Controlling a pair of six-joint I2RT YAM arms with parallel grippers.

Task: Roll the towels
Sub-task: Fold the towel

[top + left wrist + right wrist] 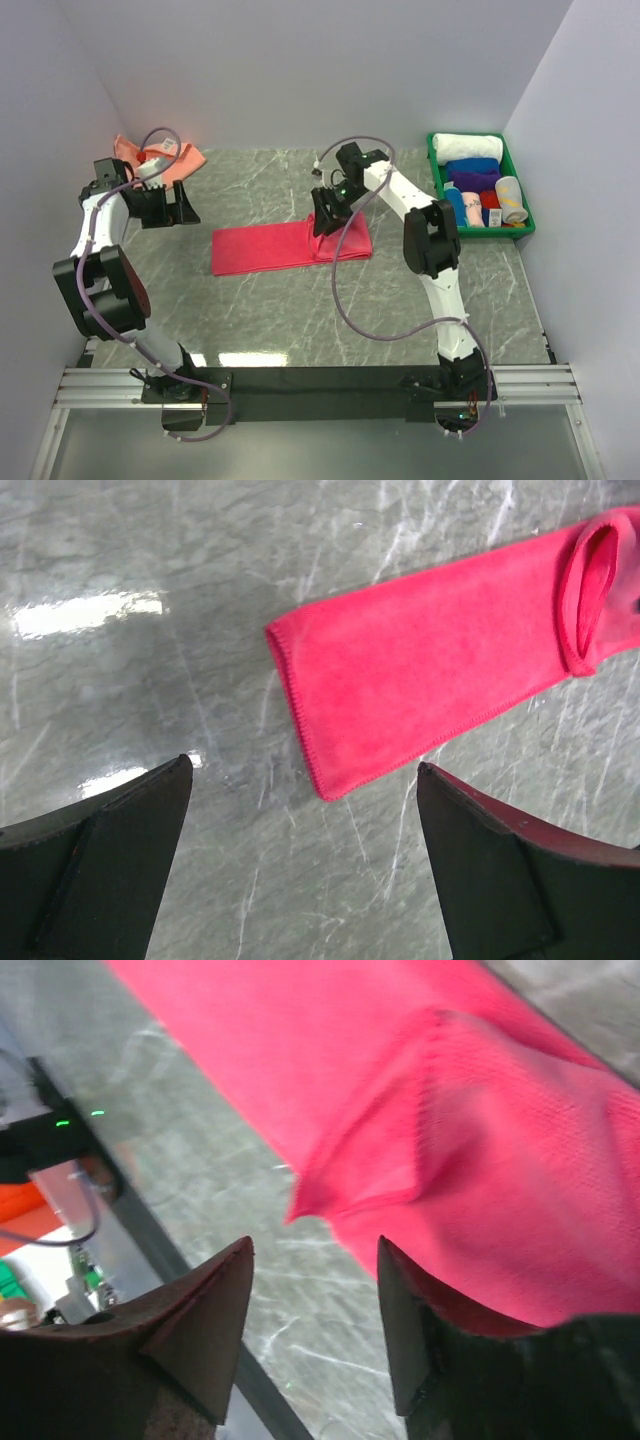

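Note:
A crimson pink towel [270, 248] lies on the grey marble table as a long folded strip, its right end doubled back over itself. My right gripper [322, 222] hovers at that doubled end. In the right wrist view the right gripper [315, 1242] is open with only table between its fingers, and the pink towel's [450, 1080] fold lies beside the right finger. My left gripper [180, 210] stands wide open left of the strip. In the left wrist view the towel's [430, 670] near corner sits just ahead of the open left gripper [305, 763].
A salmon orange towel [160, 155] lies crumpled at the back left, behind the left arm. A green tray [521, 183] at the back right holds rolled towels, among them white [467, 146], blue [472, 165] and purple [475, 182]. White walls enclose the table.

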